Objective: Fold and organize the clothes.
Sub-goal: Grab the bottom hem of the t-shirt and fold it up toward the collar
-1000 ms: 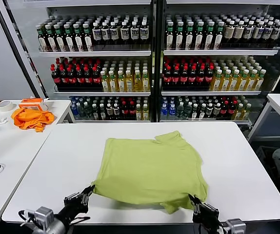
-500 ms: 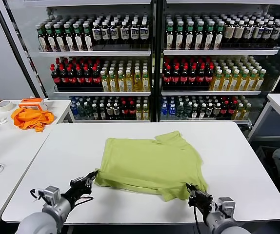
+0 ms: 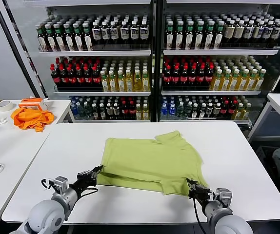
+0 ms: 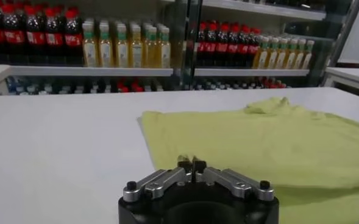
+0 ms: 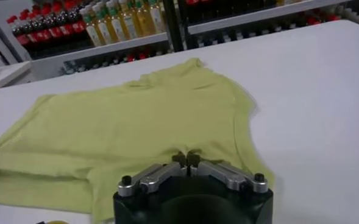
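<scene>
T-shirt (image 3: 152, 158) hem farther forward — folded.

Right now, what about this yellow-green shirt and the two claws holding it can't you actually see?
- T-shirt: its underside, and any print there, faces the white table in every view.
- Left claw: shut on the near hem; in the left wrist view the pinched fabric is hidden behind its fingertips.
- Right claw: same in the right wrist view.
- Folded-over near edge: what lies under it, head view.
</scene>
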{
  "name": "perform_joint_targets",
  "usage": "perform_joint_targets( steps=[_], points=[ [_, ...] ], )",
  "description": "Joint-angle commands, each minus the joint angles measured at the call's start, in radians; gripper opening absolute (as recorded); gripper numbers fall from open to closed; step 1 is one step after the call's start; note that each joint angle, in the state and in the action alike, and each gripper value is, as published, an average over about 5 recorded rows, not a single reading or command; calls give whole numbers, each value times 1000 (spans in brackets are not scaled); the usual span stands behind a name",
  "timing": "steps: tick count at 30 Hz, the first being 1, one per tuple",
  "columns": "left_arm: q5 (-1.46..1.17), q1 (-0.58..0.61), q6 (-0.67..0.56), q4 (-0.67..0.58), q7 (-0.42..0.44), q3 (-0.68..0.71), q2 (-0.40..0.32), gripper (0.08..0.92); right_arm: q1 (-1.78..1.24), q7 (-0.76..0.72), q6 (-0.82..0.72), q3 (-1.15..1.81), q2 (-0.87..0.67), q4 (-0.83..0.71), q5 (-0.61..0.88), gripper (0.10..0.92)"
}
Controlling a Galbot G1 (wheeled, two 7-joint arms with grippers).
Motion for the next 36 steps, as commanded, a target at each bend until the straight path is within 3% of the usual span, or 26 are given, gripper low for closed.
perform_joint_targets(
  steps=[1, 15, 19, 28, 36],
  points=[
    [20, -56, -6, 84, 27, 34, -4, 84, 28, -2, -4, -12, 10, -32, 2, 105],
    [35, -64, -40, 118, 55, 26, -4, 91, 63, 2, -8, -31, 32, -55, 1, 105],
    [42, -86, -44, 137, 36, 35, -11, 169, 63, 6, -11, -31, 34, -55, -5, 134],
    [37, -120, -71, 199, -7, 28, -26, 419, 23, 6, -18, 21, 28, -34, -32, 384],
    [-2, -11, -38, 60, -13, -57, 1, 644, -91, -31, -25, 100, 2, 25, -121, 618]
  ],
)
